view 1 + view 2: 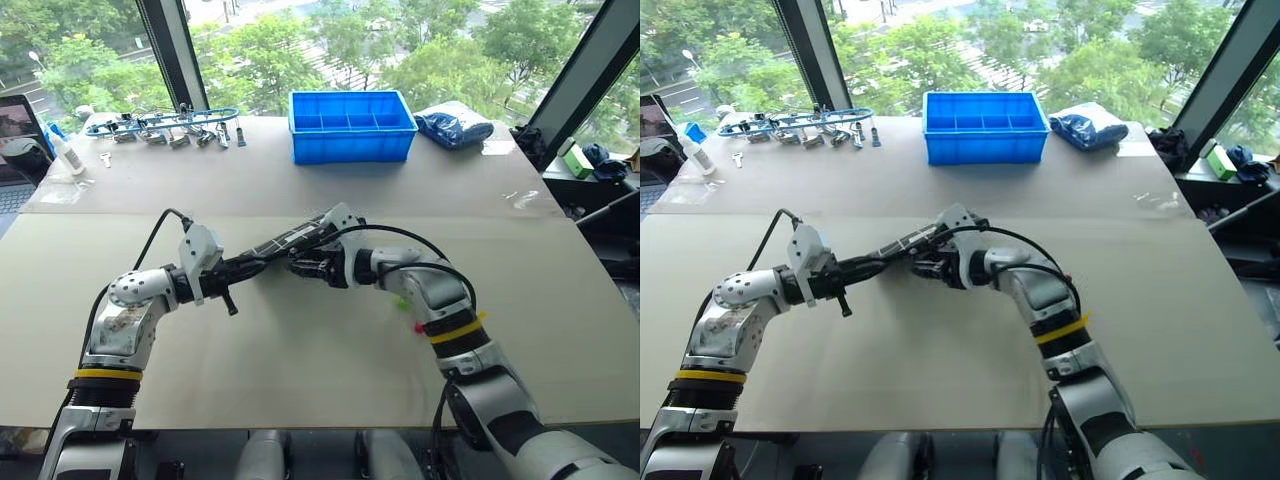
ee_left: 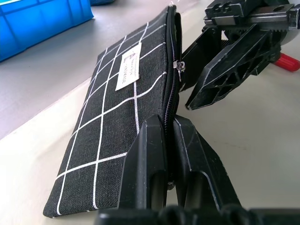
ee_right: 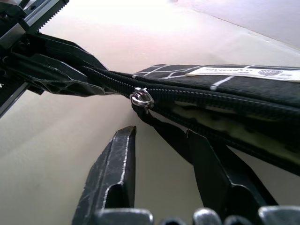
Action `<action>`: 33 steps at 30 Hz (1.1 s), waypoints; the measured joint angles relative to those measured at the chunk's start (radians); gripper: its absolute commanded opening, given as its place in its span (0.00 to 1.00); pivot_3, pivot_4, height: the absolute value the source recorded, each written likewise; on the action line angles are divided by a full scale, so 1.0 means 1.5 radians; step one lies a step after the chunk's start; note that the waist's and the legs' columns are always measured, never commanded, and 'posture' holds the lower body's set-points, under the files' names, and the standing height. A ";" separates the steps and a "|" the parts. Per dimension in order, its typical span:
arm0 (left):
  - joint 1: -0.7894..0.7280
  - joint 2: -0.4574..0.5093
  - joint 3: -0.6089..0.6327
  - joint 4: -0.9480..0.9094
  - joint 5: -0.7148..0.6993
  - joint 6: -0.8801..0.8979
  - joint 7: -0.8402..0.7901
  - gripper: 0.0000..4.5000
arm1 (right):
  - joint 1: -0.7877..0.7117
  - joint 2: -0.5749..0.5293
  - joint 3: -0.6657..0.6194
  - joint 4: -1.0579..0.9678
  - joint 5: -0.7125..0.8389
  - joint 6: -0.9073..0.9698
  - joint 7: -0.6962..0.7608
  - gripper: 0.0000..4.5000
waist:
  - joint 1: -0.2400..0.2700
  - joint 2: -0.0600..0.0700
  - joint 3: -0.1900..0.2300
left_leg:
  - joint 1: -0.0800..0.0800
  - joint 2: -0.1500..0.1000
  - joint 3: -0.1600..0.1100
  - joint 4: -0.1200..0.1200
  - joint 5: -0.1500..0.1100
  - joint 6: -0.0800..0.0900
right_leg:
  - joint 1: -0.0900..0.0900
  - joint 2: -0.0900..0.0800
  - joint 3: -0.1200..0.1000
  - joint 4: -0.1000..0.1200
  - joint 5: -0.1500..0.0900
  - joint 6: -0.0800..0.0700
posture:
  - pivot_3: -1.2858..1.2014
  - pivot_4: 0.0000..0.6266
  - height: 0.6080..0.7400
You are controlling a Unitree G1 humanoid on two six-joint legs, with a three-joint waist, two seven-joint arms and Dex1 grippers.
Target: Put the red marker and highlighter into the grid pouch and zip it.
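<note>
Two end effectors work the grid pouch (image 2: pixel 122 112) at worktop centre: left end effector (image 2: pixel 166 154) pinches its zipper-edge corner, right end effector (image 3: pixel 161 154) stands spread beneath the zipper pull (image 3: pixel 141 99); unzipping appears done, so next go to the red marker.

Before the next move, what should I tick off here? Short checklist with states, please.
1. Left end effector clamped on the grid pouch end: ok.
2. Right end effector open at the zipper slider: ok.
3. Zipper opened far enough: ok.
4. Red marker in pouch: not ok, it lies on the table.
5. Highlighter in pouch: not ok, also on the table.
</note>
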 measured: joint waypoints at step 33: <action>-0.005 -0.020 0.000 0.028 0.002 -0.023 -0.002 0.00 | 0.212 -0.005 -0.307 -0.569 -0.043 0.521 -0.482 0.65 | 0.001 0.000 0.000 | 0.000 -0.001 -0.001 0.000 0.000 0.000 | 0.001 0.000 0.001 -0.005 0.000 0.000 | 0.52 0.24 1.00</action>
